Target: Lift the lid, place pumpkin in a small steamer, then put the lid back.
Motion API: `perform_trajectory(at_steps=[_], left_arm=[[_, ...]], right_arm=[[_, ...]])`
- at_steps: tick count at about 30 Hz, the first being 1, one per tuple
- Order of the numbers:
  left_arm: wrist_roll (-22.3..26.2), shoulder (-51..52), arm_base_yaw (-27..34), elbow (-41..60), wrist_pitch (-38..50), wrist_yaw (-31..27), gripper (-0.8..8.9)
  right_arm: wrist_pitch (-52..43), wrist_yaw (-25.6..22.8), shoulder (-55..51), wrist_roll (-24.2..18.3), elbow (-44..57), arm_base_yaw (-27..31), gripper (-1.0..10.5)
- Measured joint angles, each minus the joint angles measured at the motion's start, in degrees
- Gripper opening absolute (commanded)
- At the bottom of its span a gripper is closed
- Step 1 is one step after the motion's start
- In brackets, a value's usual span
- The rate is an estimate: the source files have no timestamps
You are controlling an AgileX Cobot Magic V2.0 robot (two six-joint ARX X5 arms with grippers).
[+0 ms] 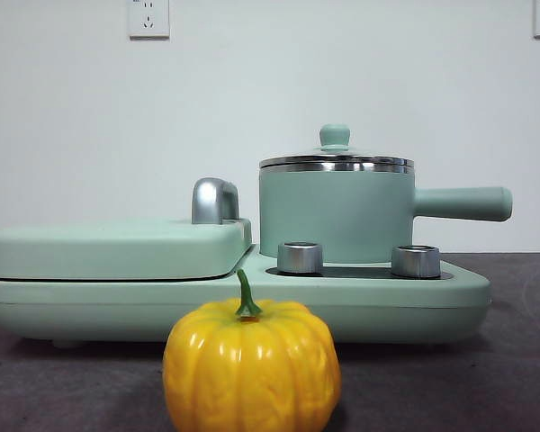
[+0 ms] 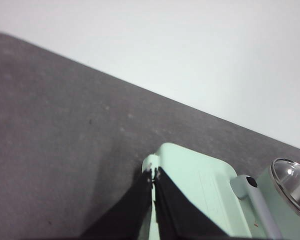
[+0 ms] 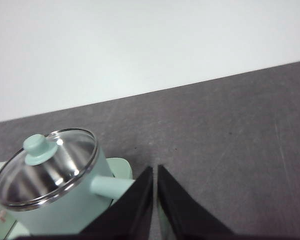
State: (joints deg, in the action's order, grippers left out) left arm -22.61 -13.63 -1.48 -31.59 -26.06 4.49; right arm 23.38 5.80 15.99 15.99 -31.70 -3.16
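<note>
The lid (image 1: pixel 336 160) sits on the small steamer (image 1: pixel 335 216); the pumpkin (image 1: pixel 251 366) stands at the steamer's 7 o'clock, nearer the camera.

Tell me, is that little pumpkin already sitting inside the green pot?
No: in the front view the pumpkin stands on the table in front of the appliance, and the lid is on the small steamer.

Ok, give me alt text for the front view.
A yellow pumpkin sits on the table in front of a mint-green appliance base. On the base stands the small steamer, its lid on. No arm is in view.
</note>
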Motion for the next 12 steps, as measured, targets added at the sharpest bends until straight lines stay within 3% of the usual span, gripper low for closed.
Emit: perform_trajectory(at_steps=[7, 12], left_arm=[[4.5, -8.2, 0.0, -7.5, -0.5, 4.8, 0.09], [5.6, -15.4, 0.0, -10.8, -0.4, 10.9, 0.09]], right_arm=[[0.9, 3.8, 8.2, -6.4, -8.1, 0.0, 0.1], [1.1, 8.0, 13.8, -8.3, -12.9, 0.0, 0.1]])
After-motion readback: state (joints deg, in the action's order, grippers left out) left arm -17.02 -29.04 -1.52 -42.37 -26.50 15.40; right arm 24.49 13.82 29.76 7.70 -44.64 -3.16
